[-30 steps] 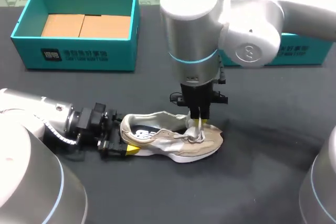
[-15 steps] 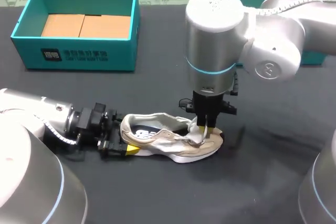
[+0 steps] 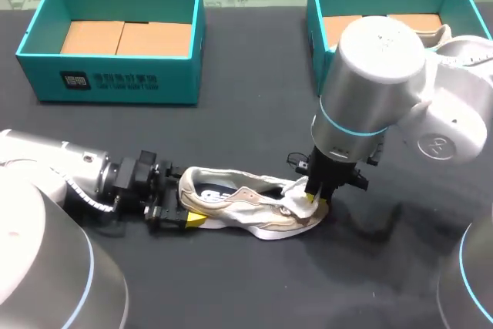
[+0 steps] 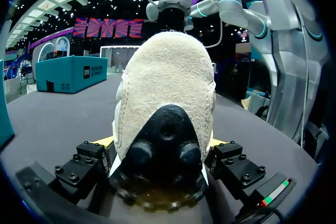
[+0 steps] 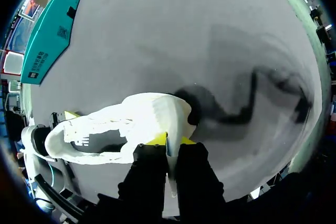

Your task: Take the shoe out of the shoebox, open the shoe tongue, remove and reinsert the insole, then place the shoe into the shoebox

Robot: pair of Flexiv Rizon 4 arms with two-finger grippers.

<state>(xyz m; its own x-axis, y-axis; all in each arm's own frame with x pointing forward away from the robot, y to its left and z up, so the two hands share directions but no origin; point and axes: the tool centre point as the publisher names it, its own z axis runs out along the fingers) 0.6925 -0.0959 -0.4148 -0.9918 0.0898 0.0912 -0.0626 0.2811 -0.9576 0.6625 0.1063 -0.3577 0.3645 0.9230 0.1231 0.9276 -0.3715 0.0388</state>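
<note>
One beige shoe found on the dark table, outside both boxes, standing on its sole in the near middle, heel toward the left arm and toe toward the right arm. Noted the left gripper lying low along the table surface and clamped on the heel from two sides. Confirmed from the left wrist view: black fingers pressed against either flank of the heel, a sliver of yellow tip visible on each side. Noted the right gripper hanging vertically over the forefoot, yellow tips almost together and pinched on the tongue. Found that pale flap folded forward toward the toe. Confirmed from the right wrist view: a thin white strip of the same flap caught between the two tips. Found the shoe mouth open, with a dark lining bearing white print visible inside. Counted two teal shoeboxes at the far side of the table, both well apart from the shoe. Found the left shoebox open, showing a brown cardboard floor. Found the right shoebox partly hidden behind the right arm, with a brown floor and a pale object near its far right corner; could not identify that object.
</note>
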